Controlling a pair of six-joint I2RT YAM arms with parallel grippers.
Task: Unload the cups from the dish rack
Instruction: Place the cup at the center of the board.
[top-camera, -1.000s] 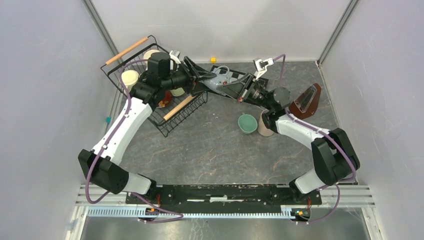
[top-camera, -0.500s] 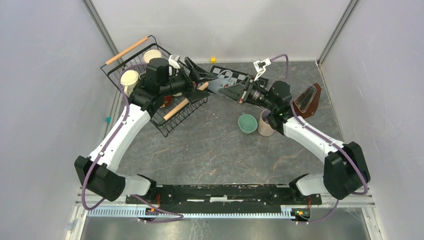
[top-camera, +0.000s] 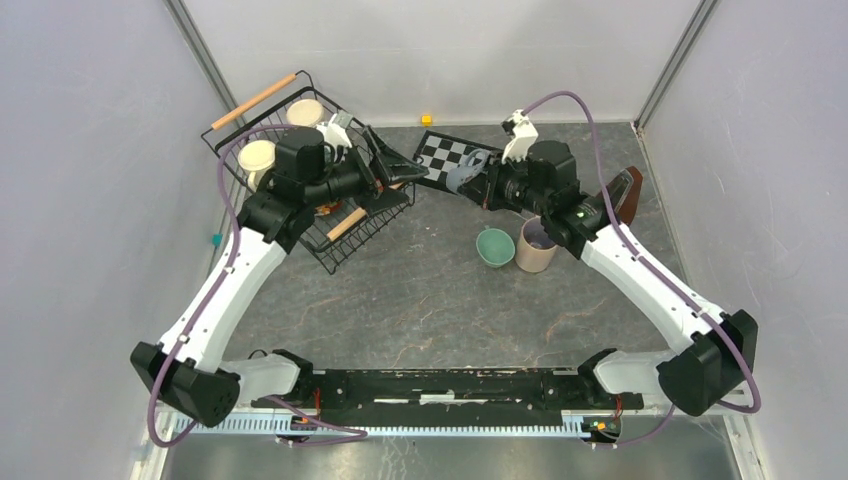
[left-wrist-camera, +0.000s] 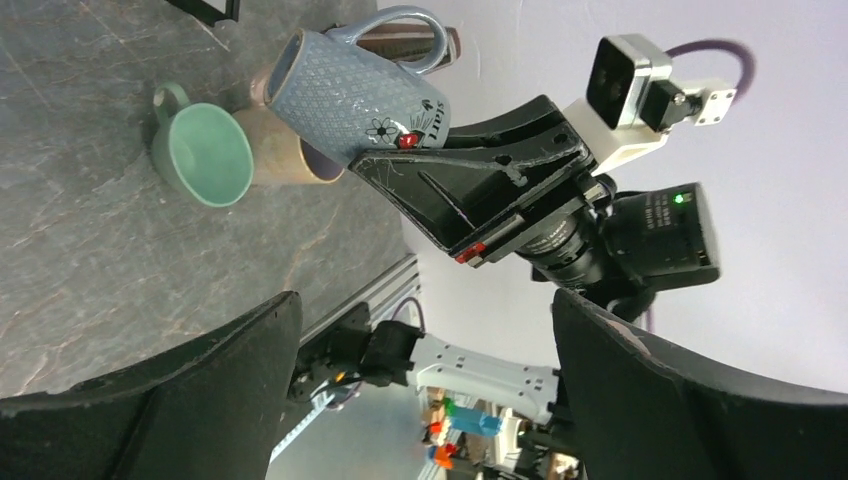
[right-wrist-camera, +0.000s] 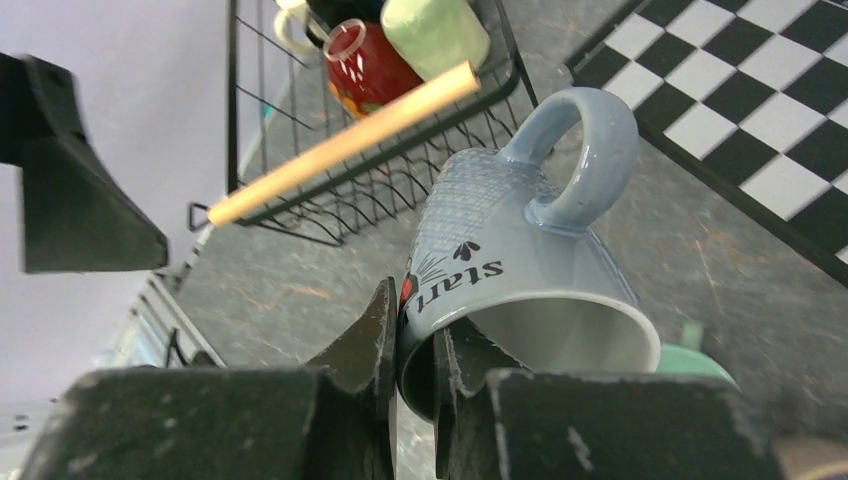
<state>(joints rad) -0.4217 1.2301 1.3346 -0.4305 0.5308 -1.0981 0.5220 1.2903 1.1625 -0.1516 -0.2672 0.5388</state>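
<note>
Nearest, a teal cup (top-camera: 493, 247) and a beige cup (top-camera: 535, 248) stand touching on the table (top-camera: 430, 300), likely the drop-off spot. Just beyond, the right gripper (top-camera: 483, 184) pinches the wall of a blue mug (top-camera: 465, 172), jaws nearly closed, one finger inside the rim and one outside, which probably leaves the handle free for setting down. The mug hangs tilted beside the checkered board (top-camera: 445, 150), clear of the dish rack (top-camera: 255, 102). The left gripper (top-camera: 393, 166) gapes wide and empty at the rack's rim. The right wrist view shows that pinch closest, plus a red cup (right-wrist-camera: 360, 62) and a pale green cup (right-wrist-camera: 435, 30) inside the rack; the top view adds two cream cups (top-camera: 258, 155) farther back.
</note>
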